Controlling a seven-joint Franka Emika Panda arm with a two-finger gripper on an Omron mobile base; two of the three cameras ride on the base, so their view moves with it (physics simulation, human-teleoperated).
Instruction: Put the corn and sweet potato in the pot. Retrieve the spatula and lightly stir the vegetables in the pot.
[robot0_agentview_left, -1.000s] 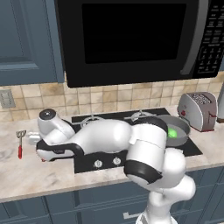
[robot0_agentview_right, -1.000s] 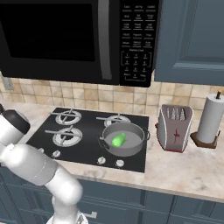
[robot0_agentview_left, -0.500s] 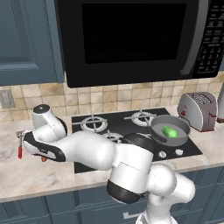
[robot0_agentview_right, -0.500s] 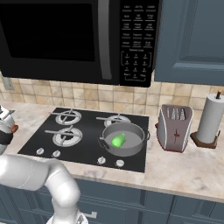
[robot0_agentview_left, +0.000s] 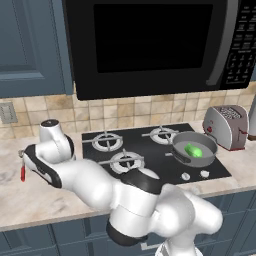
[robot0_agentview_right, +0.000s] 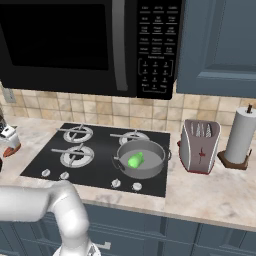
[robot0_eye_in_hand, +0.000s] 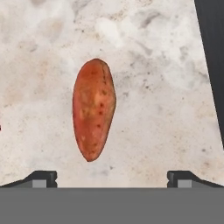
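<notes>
Sweet potato (robot0_eye_in_hand: 93, 114) is seen lying on the marble counter (robot0_eye_in_hand: 166, 118) directly beneath the gripper (robot0_eye_in_hand: 111, 177), whose jaws are spread wide and empty; the corn (robot0_agentview_right: 135, 160) is already in the pot (robot0_agentview_right: 150, 172). Because the tuber is tapered and smooth, it could be squeezed out sideways if the fingers are closed off-centre or near a pointed end.

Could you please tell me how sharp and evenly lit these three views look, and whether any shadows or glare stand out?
Hand view: the sweet potato is crisp on the marble counter, flat light, barely any shadow. Left base view: sharp throughout, even light, soft sheen on the microwave door. Right base view: equally sharp, the corn bright inside the pot, no harsh glare.
</notes>
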